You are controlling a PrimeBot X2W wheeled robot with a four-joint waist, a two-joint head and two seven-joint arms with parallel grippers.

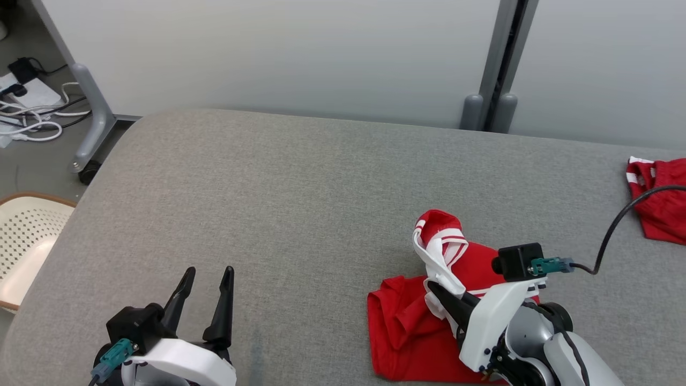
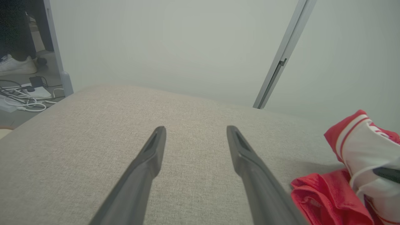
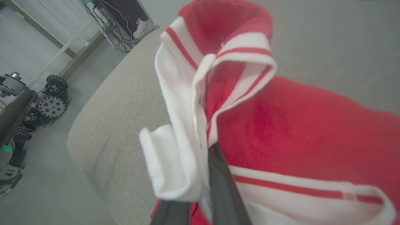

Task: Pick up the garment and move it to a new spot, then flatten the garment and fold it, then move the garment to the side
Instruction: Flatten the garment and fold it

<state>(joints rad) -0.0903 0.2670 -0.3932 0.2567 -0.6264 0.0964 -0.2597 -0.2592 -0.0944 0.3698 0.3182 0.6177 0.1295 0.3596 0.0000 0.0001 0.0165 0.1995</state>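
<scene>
- Right hand (image 1: 437,292), fingers (image 3: 218,187) pressed together, pinching a white, red-striped fold of the garment (image 1: 407,327).
- Pinched fold raised above the rest (a ribbed cuff or hem, hard to say which), curling over at its top.
- Red body of the garment bunched on the table (image 1: 295,177) beneath, near the front edge, on the robot's right side.
- Left hand (image 1: 209,273) spread wide, nothing between its fingers, over bare grey table at the front left, well apart from the garment.
- Second red-and-white cloth (image 1: 662,209) at the table's right edge, apart from the pinched one, with a dark cable (image 1: 611,236) from the right wrist camera arching in front of it.
- Beyond the table: pale partition wall (image 1: 268,53); cream perforated basket (image 1: 21,236) at the left, below the table's level; tangle of cords (image 1: 32,118) on the floor farther back; white shoe (image 2: 15,64) of a person near them.
</scene>
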